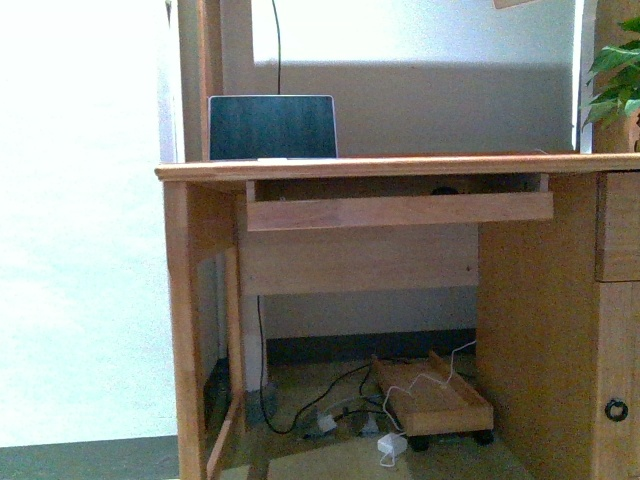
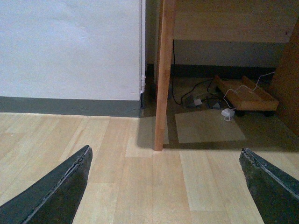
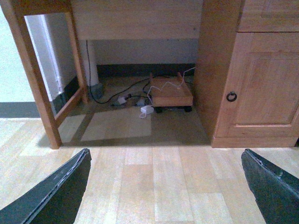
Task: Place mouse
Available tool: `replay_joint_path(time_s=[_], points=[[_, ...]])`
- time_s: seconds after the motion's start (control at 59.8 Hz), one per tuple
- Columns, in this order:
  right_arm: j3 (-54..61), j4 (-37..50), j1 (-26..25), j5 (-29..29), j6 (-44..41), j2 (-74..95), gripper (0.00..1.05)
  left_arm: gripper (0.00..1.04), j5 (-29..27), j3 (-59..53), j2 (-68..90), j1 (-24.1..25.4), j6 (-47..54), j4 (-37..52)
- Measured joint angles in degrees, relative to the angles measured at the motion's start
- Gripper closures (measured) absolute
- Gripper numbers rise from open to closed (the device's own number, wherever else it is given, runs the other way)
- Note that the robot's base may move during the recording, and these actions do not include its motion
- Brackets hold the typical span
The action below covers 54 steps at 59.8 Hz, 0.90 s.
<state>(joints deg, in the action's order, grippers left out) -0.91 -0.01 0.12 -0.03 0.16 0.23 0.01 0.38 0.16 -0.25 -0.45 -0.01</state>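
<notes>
My left gripper point(image 2: 164, 149) and right gripper point(image 3: 166, 150) gape empty. The mouse point(image 1: 443, 190), barely seen in the tray point(image 1: 400, 211), is probably light and slick; I'd pinch its sides.

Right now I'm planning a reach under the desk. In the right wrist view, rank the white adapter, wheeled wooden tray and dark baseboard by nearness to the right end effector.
From the right end effector:
1. White adapter, on the floor with its cable.
2. Wheeled wooden tray, just behind it under the desk.
3. Dark baseboard, along the back wall.
</notes>
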Motion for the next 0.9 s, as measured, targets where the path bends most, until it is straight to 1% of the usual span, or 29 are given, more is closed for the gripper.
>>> replay_joint_path(time_s=[0.904], points=[[0.0,0.0,0.0,0.0,0.0,0.0,0.07,0.08,0.0,0.0,0.0,0.0,0.0,0.0]])
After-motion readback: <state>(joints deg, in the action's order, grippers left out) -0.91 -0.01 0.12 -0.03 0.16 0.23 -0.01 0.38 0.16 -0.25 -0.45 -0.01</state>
